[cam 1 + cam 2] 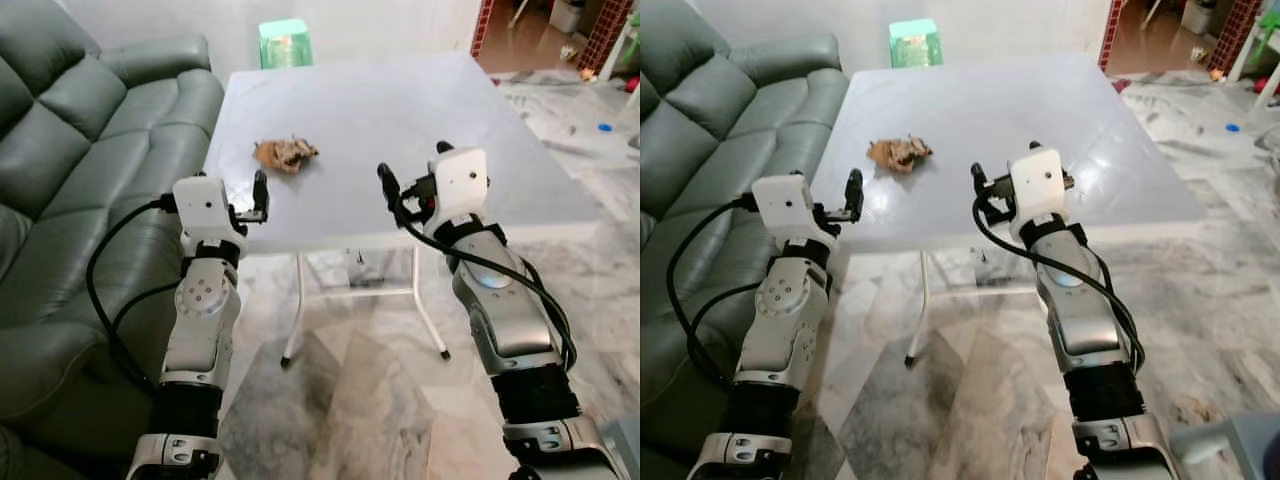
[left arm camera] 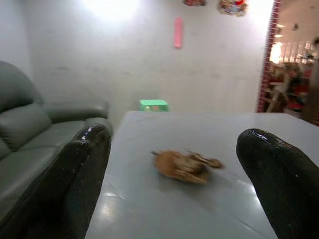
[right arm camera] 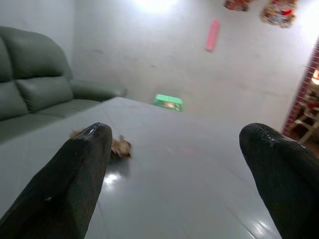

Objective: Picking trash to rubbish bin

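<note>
While both arms were raised at the near edge of the grey table (image 1: 500, 150), the crumpled brown trash (image 1: 286, 153) lay on the tabletop, toward the sofa side and well beyond either set of fingers. The left gripper (image 1: 250, 205) hovered at the table's near left corner with its fingers spread wide and empty; in the left wrist view the trash (image 2: 185, 165) sat framed between them. The right gripper (image 1: 410, 190) hovered over the near edge, likewise wide open and holding nothing, with the trash off toward the robot's left.

Risks from this position:
- The trash appeared light and irregular; a shallow or off-centre closure would probably push it along the smooth surface instead of capturing it.
- A low approach could drive the fingertips into the tabletop or its edge.
- The left arm stood close to the green sofa (image 1: 70, 150), so a wide swing could brush it.

No rubbish bin could be identified. The green object (image 1: 285, 42) behind the table was cut off, and its nature could not be told. What the trash was made of was unclear.
</note>
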{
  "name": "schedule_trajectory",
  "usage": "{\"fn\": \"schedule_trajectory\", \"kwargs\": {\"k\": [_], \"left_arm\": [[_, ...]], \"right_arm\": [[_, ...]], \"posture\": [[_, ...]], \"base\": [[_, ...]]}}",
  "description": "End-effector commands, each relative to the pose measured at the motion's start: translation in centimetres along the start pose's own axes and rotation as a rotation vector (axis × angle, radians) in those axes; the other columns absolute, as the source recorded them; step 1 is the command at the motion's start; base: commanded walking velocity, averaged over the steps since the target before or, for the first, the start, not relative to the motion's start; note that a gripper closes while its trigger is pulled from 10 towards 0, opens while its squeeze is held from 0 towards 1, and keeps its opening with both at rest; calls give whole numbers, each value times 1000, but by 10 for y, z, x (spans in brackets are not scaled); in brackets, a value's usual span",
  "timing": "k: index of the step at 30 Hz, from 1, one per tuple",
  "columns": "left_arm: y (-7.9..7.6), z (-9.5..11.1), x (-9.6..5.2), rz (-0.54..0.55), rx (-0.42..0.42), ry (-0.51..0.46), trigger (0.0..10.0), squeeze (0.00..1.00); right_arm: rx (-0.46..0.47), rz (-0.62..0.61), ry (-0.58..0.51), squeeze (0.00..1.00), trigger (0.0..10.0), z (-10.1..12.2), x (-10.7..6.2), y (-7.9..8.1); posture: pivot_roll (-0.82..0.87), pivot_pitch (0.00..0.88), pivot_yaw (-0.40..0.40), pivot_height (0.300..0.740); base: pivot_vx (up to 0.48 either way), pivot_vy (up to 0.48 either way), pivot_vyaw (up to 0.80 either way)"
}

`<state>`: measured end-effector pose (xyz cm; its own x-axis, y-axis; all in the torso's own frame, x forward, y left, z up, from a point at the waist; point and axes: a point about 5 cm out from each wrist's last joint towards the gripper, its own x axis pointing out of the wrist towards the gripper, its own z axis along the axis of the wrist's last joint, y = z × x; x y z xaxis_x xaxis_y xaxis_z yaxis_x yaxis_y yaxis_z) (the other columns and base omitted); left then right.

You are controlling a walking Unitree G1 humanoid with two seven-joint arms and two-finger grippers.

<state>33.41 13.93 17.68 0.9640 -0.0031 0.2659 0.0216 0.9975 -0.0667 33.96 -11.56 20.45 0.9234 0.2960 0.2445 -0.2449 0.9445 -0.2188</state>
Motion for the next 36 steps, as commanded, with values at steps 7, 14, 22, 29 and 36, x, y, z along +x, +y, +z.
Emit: {"fn": "schedule_trajectory", "kwargs": {"k": [7,14,22,29,36], "left_arm": [[10,1,-1,29,12,8,10000,0],[9,-1,-2,24,11,18,10000,0],[7,-4,-1,22,7,39,10000,0],[2,-9,4,2,-8,79,10000,0],[-6,-21,8,-66,-46,186,10000,0]], "right_arm": [[20,74,-21,0,10000,5,4,13],[30,104,-13,0,10000,4,1,16],[43,131,-8,0,10000,4,-2,20],[63,177,23,0,10000,4,-6,23],[114,320,132,0,10000,-2,-20,33]], "posture": [[-43,39,33,740],[-46,46,36,740],[-55,52,38,740],[-66,55,41,740],[-82,68,45,740]], "base": [[469,0,0],[468,0,0],[410,0,0],[37,0,0],[0,0,0]]}}
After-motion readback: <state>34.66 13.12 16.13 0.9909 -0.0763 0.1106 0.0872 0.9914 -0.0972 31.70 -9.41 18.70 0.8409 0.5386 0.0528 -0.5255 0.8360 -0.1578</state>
